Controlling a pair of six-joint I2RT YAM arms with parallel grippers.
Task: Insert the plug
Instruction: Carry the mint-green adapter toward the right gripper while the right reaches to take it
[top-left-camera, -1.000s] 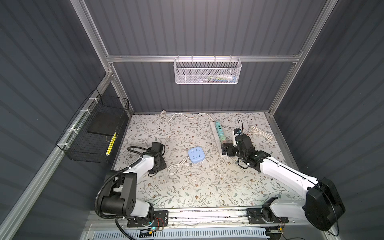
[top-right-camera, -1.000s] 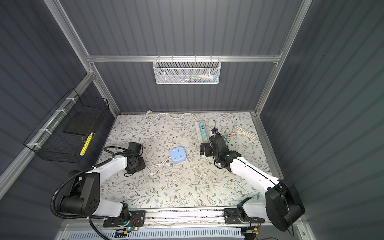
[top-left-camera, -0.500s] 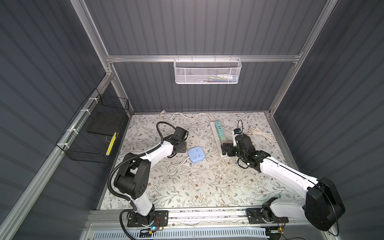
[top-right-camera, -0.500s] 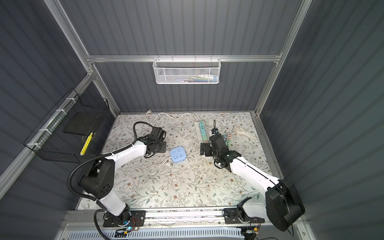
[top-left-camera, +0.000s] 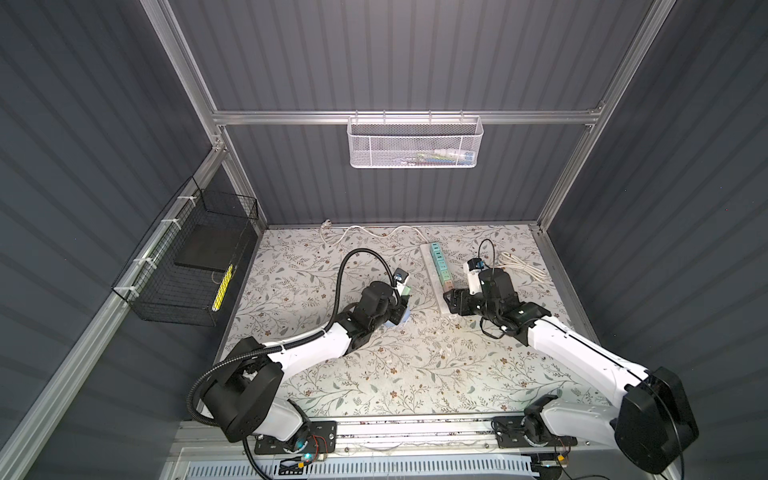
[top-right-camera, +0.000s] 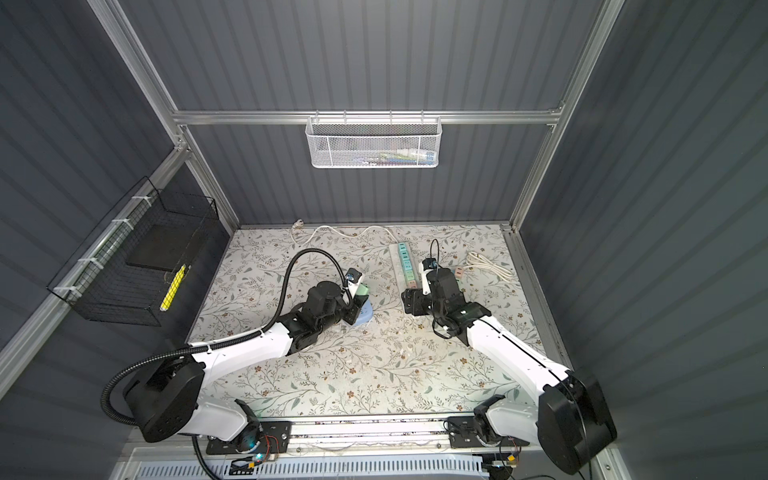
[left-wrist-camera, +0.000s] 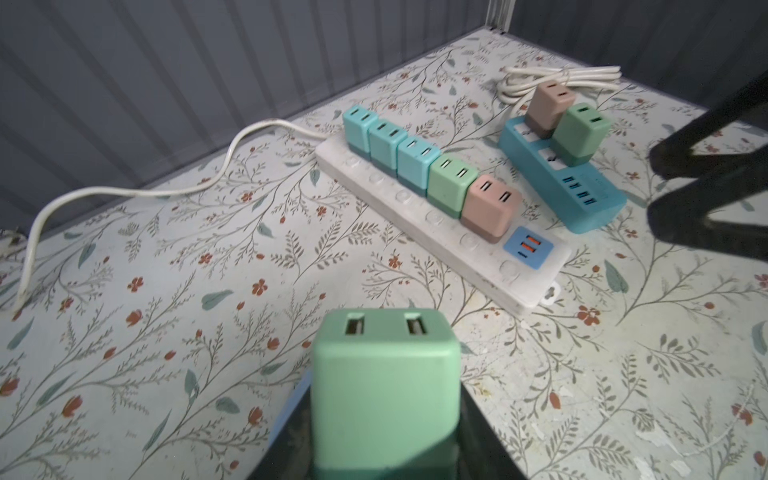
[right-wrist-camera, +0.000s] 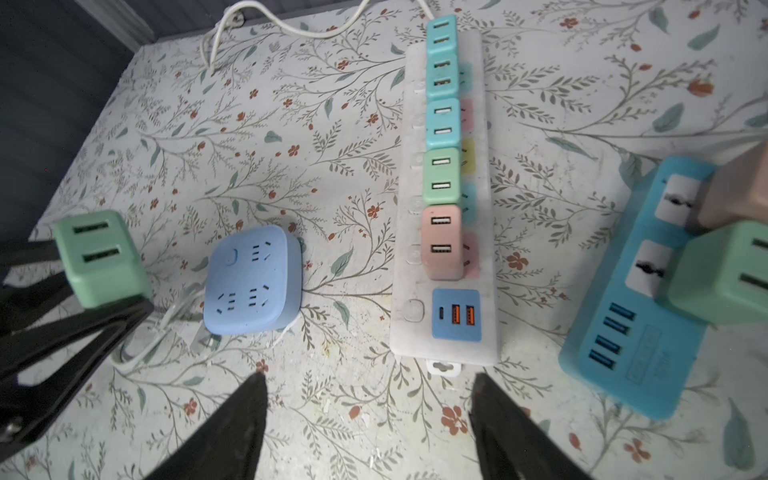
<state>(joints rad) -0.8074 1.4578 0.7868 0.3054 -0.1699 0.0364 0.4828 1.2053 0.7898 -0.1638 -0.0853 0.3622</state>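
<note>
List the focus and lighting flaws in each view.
Left wrist view: the green USB charger in the left tool is close to the lens and slightly soft, the white power strip sharper. Right wrist view: the teal power strip smears toward the frame edge; the right tool reads featureless black. Both top views: soft, even light.

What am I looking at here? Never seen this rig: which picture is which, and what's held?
Two robot arms work over a flowered table. Both top views look down from overhead; each wrist view rides on an arm, looking past its jaws. On the table lie a white power strip carrying five plugs, a blue socket block, and a teal power strip with two plugs. The left jaws are shut on a green plug close by the socket block. The right jaws are open, empty, near the white strip's end.
</note>
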